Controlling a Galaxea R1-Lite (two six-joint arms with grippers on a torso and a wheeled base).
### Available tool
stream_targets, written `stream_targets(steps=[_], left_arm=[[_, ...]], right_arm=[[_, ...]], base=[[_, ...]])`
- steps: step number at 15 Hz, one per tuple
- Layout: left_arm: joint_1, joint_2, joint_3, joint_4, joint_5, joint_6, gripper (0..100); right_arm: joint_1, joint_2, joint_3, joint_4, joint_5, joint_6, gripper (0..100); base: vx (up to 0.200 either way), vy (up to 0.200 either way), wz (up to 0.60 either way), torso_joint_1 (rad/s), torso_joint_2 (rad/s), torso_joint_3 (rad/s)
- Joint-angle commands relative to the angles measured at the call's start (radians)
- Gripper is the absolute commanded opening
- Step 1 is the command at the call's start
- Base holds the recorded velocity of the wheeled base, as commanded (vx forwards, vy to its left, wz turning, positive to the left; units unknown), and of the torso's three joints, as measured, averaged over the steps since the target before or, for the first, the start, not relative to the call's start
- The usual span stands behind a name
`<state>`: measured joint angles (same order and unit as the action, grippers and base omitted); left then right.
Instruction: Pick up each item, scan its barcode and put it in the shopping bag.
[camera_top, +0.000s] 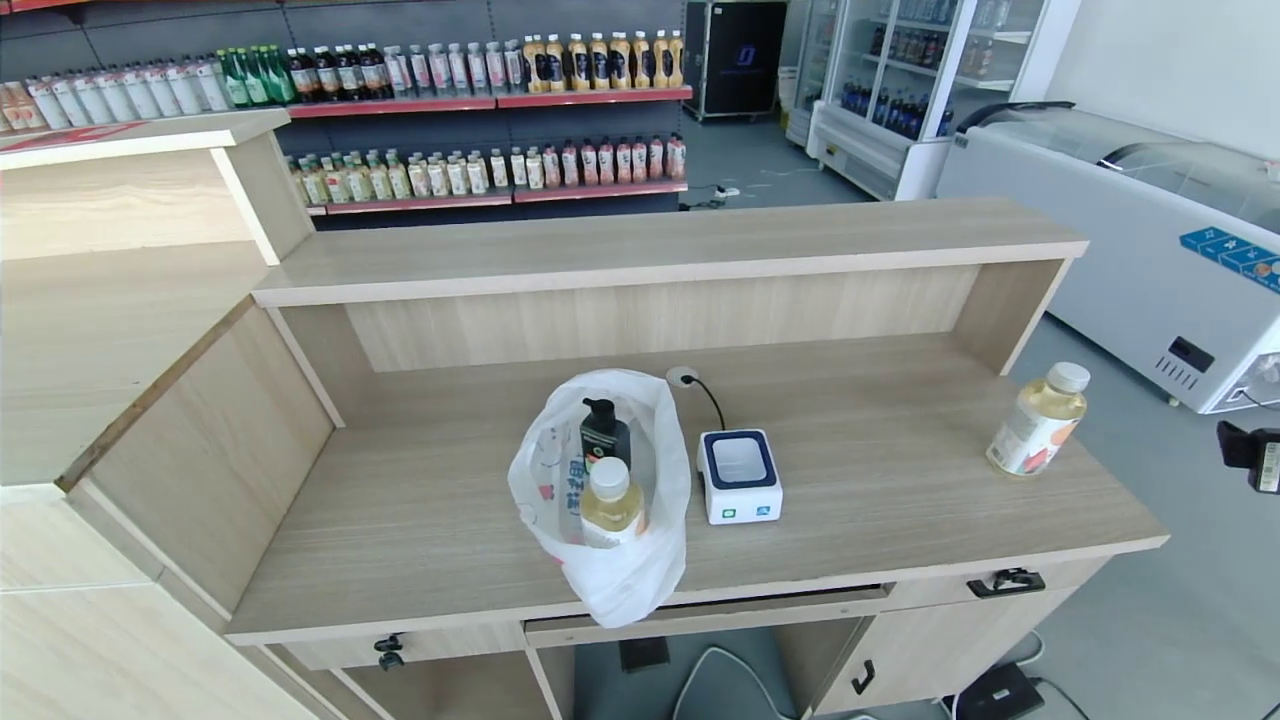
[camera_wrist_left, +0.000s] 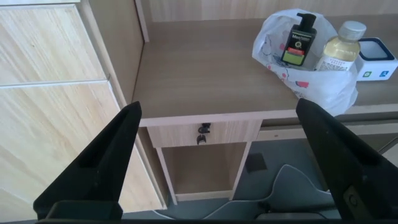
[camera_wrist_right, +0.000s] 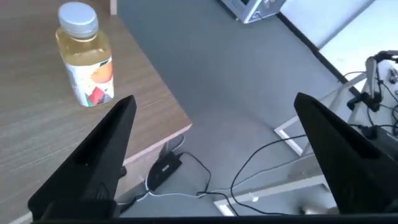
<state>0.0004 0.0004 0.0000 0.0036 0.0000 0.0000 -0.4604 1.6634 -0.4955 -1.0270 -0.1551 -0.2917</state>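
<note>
While left arm hangs low before counter (camera_top: 900, 480) front, left gripper (camera_wrist_left: 219, 107) spread wide, empty. Right gripper (camera_wrist_right: 216, 101) likewise wide, empty, past counter's right end, near juice bottle (camera_top: 1037, 420) standing there. Second bottle (camera_top: 610, 500), pump bottle (camera_top: 604, 432) inside shopping bag (camera_top: 640, 580), beside scanner (camera_top: 738, 475).

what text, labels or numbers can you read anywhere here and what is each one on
No text is clear enough to quote.
black pump bottle: label print, too small to read.
juice bottle on the counter: picture label, words blurred.
shopping bag: coloured print, creased, unreadable.
scanner: two small icons on its front, no legible words.
freezer stickers: blue, too small to read.
</note>
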Motion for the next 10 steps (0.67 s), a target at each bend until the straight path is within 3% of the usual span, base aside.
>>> stream_targets(steps=[1,6,10], left_arm=[[0.0,0.0,0.0,-0.001,0.0,0.0,100],[0.0,0.0,0.0,-0.001,0.0,0.0,100],[0.0,0.0,0.0,-0.001,0.0,0.0,100]], right_arm=[[-0.073,0.246,-0.037,-0.09,0.143,0.059,100],[-0.069,0.412,-0.247,-0.077,0.322,0.085,100],[-0.053,0.503,-0.413,0.021,0.371,0.002,100]], base=[[0.0,0.0,0.0,0.0,0.0,0.0],[0.0,0.0,0.0,0.0,0.0,0.0],[0.0,0.0,0.0,0.0,0.0,0.0]])
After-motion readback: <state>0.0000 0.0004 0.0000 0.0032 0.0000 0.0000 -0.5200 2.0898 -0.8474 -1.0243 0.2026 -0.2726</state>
